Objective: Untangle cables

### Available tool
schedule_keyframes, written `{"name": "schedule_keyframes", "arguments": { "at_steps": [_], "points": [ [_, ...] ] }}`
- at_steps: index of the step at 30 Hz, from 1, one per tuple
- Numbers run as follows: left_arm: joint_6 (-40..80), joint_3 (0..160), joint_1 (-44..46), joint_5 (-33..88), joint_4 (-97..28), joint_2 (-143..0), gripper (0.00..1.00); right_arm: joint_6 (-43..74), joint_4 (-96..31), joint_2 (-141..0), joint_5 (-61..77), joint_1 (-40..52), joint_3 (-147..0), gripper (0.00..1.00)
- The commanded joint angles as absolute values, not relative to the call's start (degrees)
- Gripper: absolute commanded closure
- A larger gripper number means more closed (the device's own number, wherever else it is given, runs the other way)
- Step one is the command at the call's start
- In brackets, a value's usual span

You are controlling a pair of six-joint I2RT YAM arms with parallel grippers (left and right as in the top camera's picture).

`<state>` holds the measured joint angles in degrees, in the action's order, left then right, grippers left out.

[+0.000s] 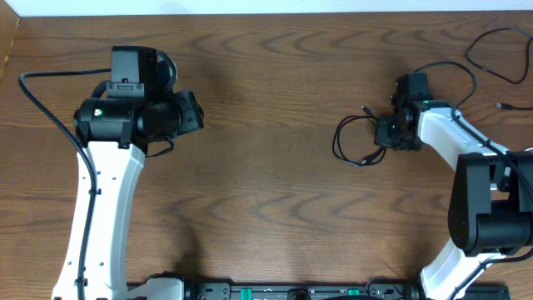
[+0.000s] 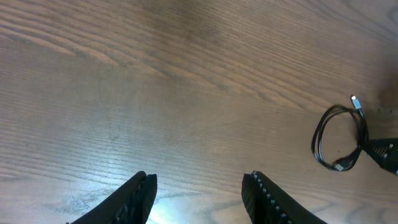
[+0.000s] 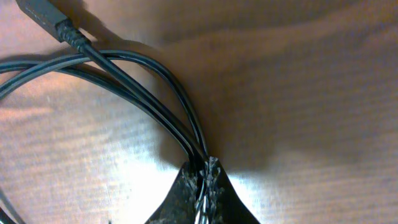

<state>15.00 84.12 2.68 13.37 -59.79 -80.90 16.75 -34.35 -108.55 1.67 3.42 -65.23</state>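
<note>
A thin black cable (image 1: 351, 140) lies in a small coil on the wooden table right of centre, with small plug ends. My right gripper (image 1: 388, 133) is shut on the coil's right side. In the right wrist view the cable strands (image 3: 130, 74) run into the shut jaws (image 3: 203, 171), and one plug (image 3: 46, 14) lies at the top left. The coil also shows in the left wrist view (image 2: 339, 138) at the far right. My left gripper (image 2: 199, 193) is open and empty over bare table at the left (image 1: 193, 112).
Another thin black cord (image 1: 498, 58) with a plug end lies at the table's far right corner. A thick black arm cord (image 1: 42, 100) runs along the left side. The arm bases stand at the front edge.
</note>
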Motion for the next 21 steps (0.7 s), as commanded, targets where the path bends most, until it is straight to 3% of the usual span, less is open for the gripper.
{"name": "schedule_keyframes", "arguments": {
  "at_steps": [1, 5, 10, 18, 21],
  "points": [
    [15.1, 84.6, 2.7, 12.8, -59.9, -81.2, 0.5, 16.6, -38.7, -105.4, 2.7, 3.8, -66.8, 0.99],
    [15.1, 84.6, 2.7, 12.8, -59.7, -81.2, 0.5, 14.5, -46.5, -93.6, 10.8, 3.4, -78.7, 0.99],
    [15.1, 84.6, 2.7, 12.8, -59.7, -81.2, 0.5, 15.9, -49.3, -82.7, 10.2, 2.5, -90.2, 0.99],
    [15.1, 84.6, 2.7, 12.8, -59.5, -81.2, 0.5, 15.8, -54.3, -80.7, 10.3, -0.3, -91.1, 0.99],
    [15.1, 84.6, 2.7, 12.8, -59.5, -81.2, 0.5, 15.8, -58.9, -83.3, 10.6, 0.3, -90.9, 0.79]
  ]
}}
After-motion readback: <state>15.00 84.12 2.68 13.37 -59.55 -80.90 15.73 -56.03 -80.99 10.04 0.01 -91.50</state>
